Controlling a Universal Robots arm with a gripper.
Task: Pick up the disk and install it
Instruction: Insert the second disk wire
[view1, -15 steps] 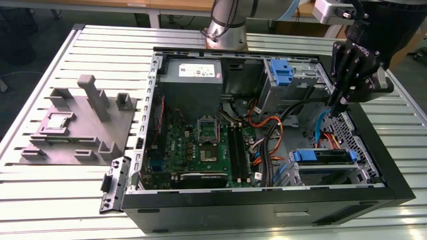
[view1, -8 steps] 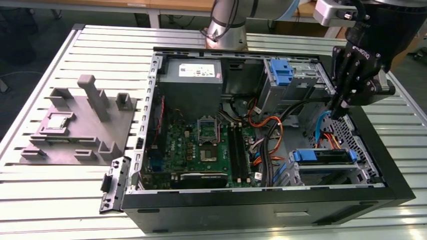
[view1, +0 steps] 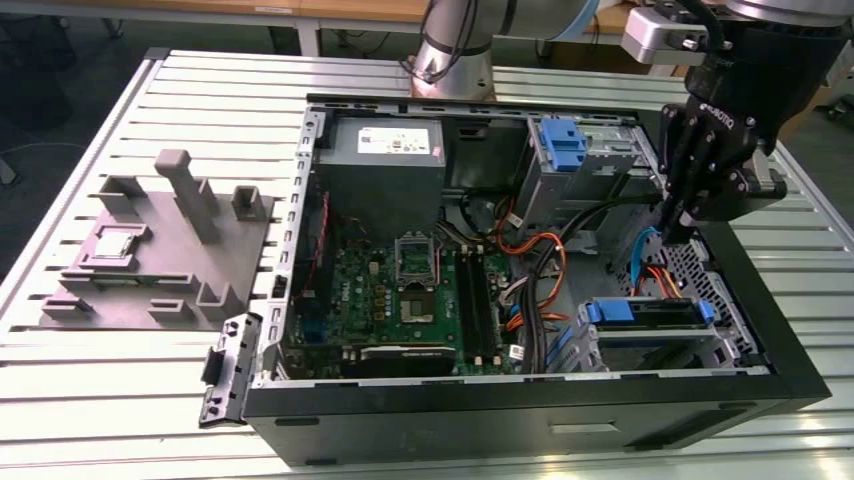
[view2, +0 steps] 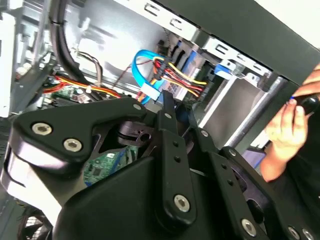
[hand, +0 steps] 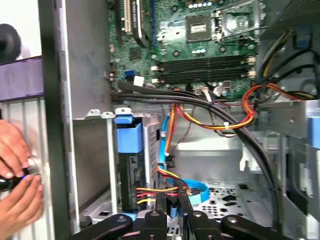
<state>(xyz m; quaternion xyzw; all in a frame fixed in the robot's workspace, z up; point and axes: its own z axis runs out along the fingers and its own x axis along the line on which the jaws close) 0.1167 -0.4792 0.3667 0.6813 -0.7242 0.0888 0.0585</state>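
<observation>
Hanging above disk (view1: 646, 312) seated in computer case (view1: 534, 400) bay; gripper (view1: 677, 232) jaws part open, empty.
Rigid, dense, shock-sensitive; best gripped by blue bracket edges.

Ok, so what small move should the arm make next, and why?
Probably ease the gripper sideways toward the disk, slowly. It hangs inside the case beside the bay holding the blue-framed disk, with red and yellow cables between them and a person's hand just outside.
</observation>
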